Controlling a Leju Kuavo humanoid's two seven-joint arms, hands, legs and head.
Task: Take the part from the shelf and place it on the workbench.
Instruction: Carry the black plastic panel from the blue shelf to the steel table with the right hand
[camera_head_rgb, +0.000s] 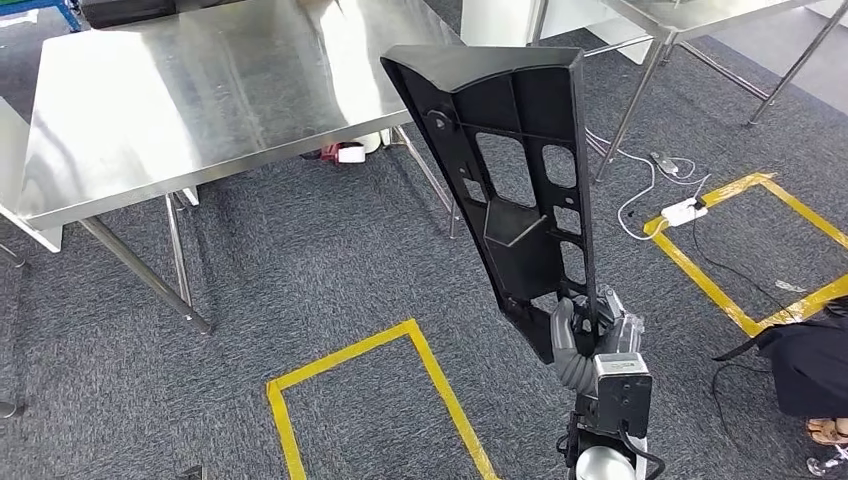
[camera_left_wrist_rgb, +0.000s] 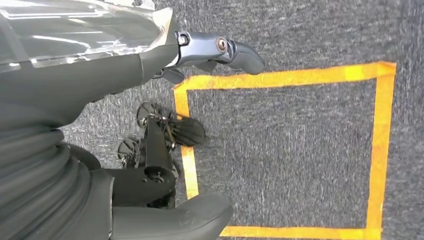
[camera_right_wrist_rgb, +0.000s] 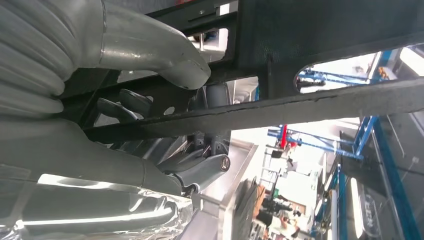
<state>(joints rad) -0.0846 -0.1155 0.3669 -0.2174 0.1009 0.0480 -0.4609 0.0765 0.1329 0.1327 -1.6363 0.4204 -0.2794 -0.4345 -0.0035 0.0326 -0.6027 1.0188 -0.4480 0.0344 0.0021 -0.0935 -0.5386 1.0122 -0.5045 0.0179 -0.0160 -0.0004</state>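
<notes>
While the right robot hand (camera_head_rgb: 590, 335) grips the black part (camera_head_rgb: 525, 170), its fingers partly hidden, left robot hand (camera_left_wrist_rgb: 150, 65) empty, fingers apart.

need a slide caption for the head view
Right hand holds a black plastic part upright above grey carpet, steel workbench just ahead.

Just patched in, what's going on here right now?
The right hand grips a long black plastic part by its lower end and holds it upright in the air. The steel workbench stands ahead, with the part not yet set on it. The left hand hangs above the carpet beside a square of yellow floor tape, holding nothing.
</notes>
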